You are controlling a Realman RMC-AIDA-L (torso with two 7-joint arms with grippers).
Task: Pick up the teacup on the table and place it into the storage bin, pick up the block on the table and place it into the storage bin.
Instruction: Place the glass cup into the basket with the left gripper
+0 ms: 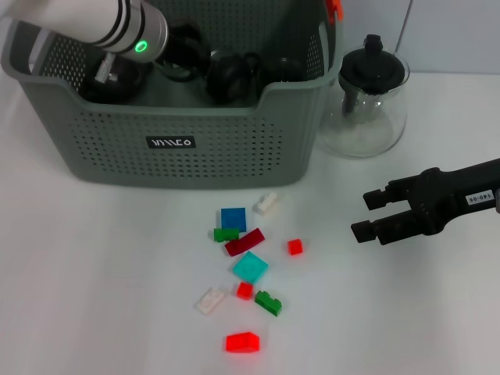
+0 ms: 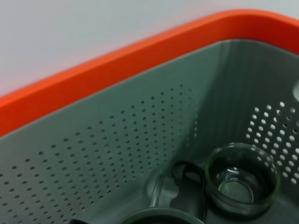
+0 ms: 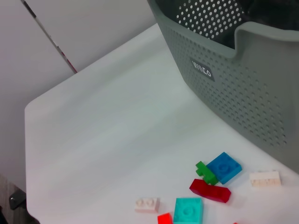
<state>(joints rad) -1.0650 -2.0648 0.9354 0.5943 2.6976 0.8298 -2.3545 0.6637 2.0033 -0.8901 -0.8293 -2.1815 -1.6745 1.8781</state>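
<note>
The storage bin (image 1: 180,137) stands at the far left of the white tabletop (image 1: 94,273), with its small black label facing the robot. The left arm reaches down into the bin at its left end, and the left hand itself is hidden there, so one cannot tell if its fingers are apart or together. In the left wrist view a clear glass teacup (image 2: 242,180) sits upright on the bin floor, close to the perforated wall and under the orange rim (image 2: 117,70). Other dark round things lie in the bin beside it, but they are not clear enough to name. The right hand (image 1: 373,214) hovers low over the tabletop on the right, pointing left, with its two black fingers apart and nothing between them. The blocks are scattered on the tabletop in front of the bin, left of the right hand: a blue block (image 1: 233,219), a small green block (image 1: 226,233) touching it, a dark red block (image 1: 244,242), a teal block (image 1: 250,267), and a bright red block (image 1: 242,342) nearest the robot. A glass teapot (image 1: 366,98) with a black lid stands just right of the bin.
</note>
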